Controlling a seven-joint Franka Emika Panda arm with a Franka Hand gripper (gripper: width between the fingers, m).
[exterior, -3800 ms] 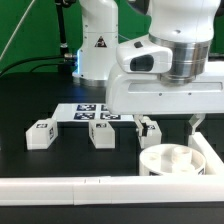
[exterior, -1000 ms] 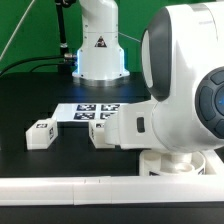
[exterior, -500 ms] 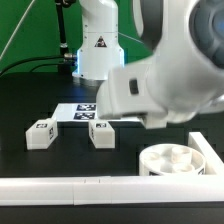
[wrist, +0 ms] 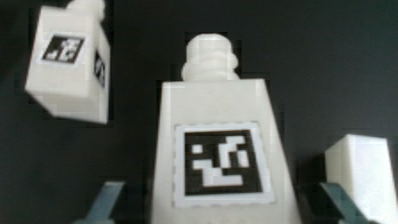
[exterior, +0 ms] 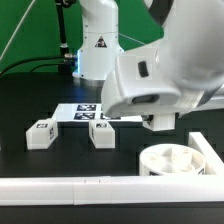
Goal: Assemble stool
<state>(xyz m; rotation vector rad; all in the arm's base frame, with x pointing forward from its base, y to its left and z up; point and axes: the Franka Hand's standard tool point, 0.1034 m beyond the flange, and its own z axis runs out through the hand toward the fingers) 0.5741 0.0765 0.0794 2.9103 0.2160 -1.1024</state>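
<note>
In the wrist view a white leg block (wrist: 217, 120) with a black-and-white tag and a round peg at its far end lies between the two fingers of my gripper (wrist: 222, 208), which is shut on it. A second leg block (wrist: 71, 62) lies beside it, and a white edge (wrist: 365, 168) shows on the other side. In the exterior view the arm's big white wrist (exterior: 165, 70) hides most of the held block; the dark fingers (exterior: 160, 123) peek out below it. The round rimmed seat (exterior: 180, 160) sits at the exterior view's lower right. Two leg blocks (exterior: 40, 133) (exterior: 102, 136) stand on the black table.
The marker board (exterior: 88, 112) lies flat behind the leg blocks. A long white border rail (exterior: 70, 187) runs along the near edge, and another rail (exterior: 207, 150) stands beside the seat. The robot's base (exterior: 98, 45) rises at the back.
The arm's wrist has swung and lifted the held block off the table. The two leg blocks on the table have not moved.
</note>
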